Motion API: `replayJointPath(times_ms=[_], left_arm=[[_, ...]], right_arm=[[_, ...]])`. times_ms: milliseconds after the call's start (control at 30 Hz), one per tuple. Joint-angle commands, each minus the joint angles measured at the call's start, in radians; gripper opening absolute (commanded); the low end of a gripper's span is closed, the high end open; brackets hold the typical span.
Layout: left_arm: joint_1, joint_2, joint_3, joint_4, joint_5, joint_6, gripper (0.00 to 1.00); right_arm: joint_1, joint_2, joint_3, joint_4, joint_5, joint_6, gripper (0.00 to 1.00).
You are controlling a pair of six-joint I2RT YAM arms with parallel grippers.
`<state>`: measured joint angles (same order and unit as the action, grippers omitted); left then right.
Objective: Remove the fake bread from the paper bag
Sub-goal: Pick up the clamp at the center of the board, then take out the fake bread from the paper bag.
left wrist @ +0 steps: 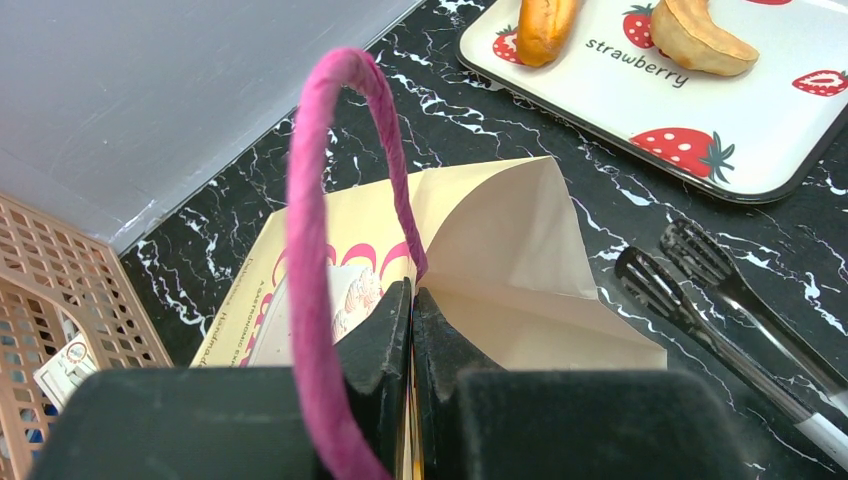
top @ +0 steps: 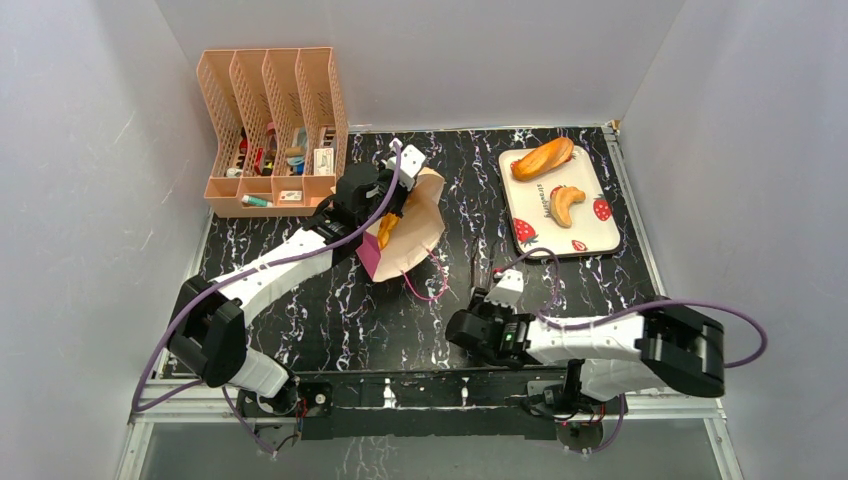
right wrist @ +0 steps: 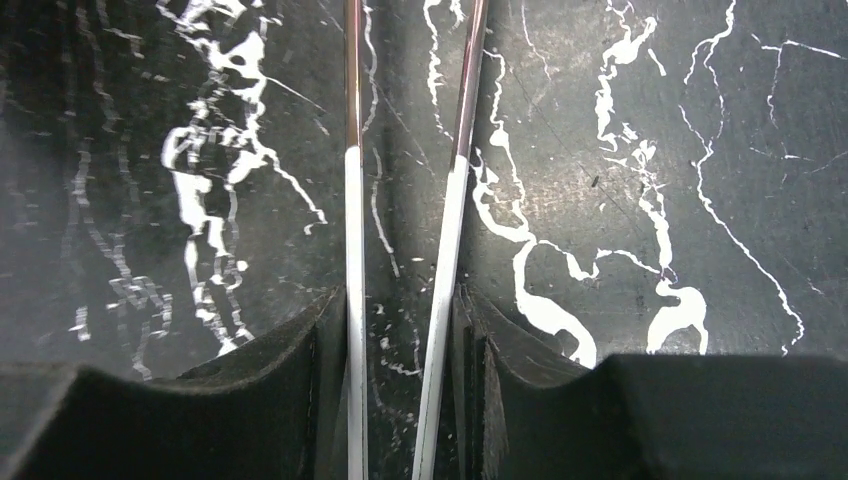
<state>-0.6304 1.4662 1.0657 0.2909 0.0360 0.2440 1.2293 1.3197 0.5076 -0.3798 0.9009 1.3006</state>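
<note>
On the black table [top: 390, 330], the white tray [top: 585, 170] at 1 o'clock already carries two bread pieces. The paper bag [top: 420, 225] sits just 11 o'clock of centre, with one bread [top: 388, 230] inside near its mouth. The left gripper [left wrist: 411, 320] has its jaws pressed together on the bag's rim, with the pink handle [left wrist: 310, 230] looped over it. The right gripper [right wrist: 400, 300], at 5 o'clock, pinches the tongs [right wrist: 350, 200] by their two thin arms. The thin paper could probably tear or slip from that small pinch. The bag may drag along with the bread, and the handle might snag the tongs.
</note>
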Motion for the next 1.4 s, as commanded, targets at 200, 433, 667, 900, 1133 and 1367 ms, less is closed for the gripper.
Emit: replayJointPath(times_ms=[200,433,667,900,1133,1367], left_arm=[[-0.002,-0.008,-0.015,0.004,0.012,0.010,0.00],[-0.002,-0.006,-0.020,0.004,0.011,0.013,0.00],[-0.003,-0.004,-0.019,0.002,0.017,0.014,0.00],[-0.003,0.000,-0.025,0.005,0.016,0.022,0.00],[-0.003,0.028,-0.019,0.013,0.012,0.024,0.00],[-0.002,0.098,0.034,0.004,0.011,0.022,0.00]], right_arm=[[0.004,-0.271,0.039,-0.158,0.003,-0.047,0.24],[0.004,-0.402,0.102,-0.244,0.019,-0.099,0.21],[0.004,-0.470,0.198,-0.324,0.033,-0.139,0.21],[0.004,-0.521,0.303,-0.332,-0.021,-0.221,0.19],[0.004,-0.545,0.350,-0.313,-0.107,-0.248,0.16],[0.004,-0.542,0.390,-0.321,-0.180,-0.276,0.16]])
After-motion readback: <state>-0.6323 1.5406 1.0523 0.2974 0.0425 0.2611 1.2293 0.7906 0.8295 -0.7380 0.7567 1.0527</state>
